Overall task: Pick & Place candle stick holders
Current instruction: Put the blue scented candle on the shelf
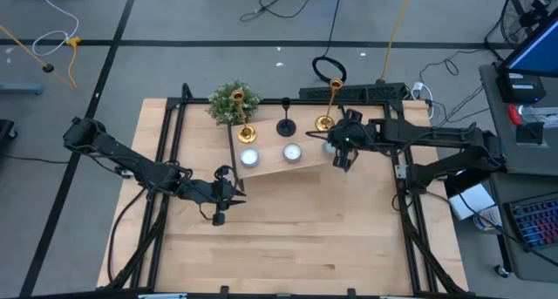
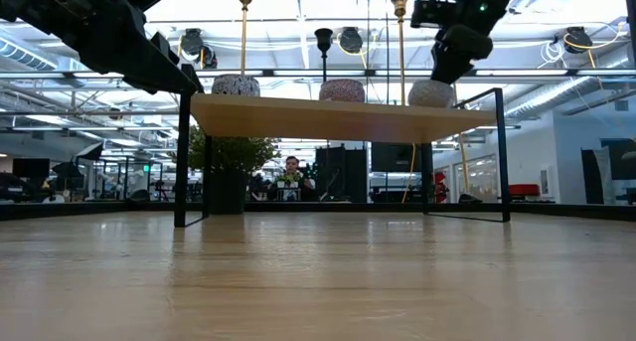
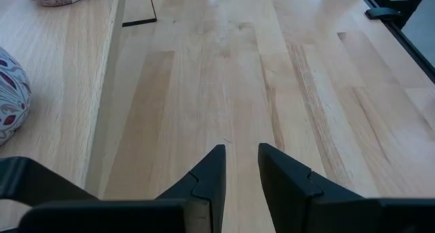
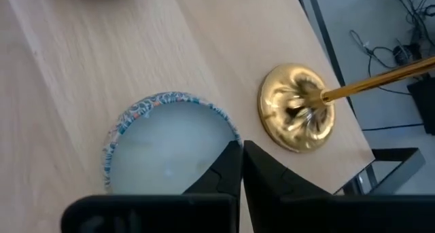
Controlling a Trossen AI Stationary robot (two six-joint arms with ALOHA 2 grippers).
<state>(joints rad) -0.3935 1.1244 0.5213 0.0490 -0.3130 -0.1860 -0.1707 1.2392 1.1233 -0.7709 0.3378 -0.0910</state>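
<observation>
Gold candlestick (image 4: 297, 115) on shelf (image 4: 61, 77), just beside right jaws (image 4: 242, 166)

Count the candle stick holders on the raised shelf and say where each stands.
3. All stand along the shelf's back edge: a gold one by the green plant, the black one in the middle, and a gold one nearest the right gripper. None seems hidden.

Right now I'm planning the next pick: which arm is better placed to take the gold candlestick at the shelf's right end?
Right. The right gripper hovers over the shelf beside that gold candlestick. The left gripper sits off the shelf's front edge, farther away.
</observation>
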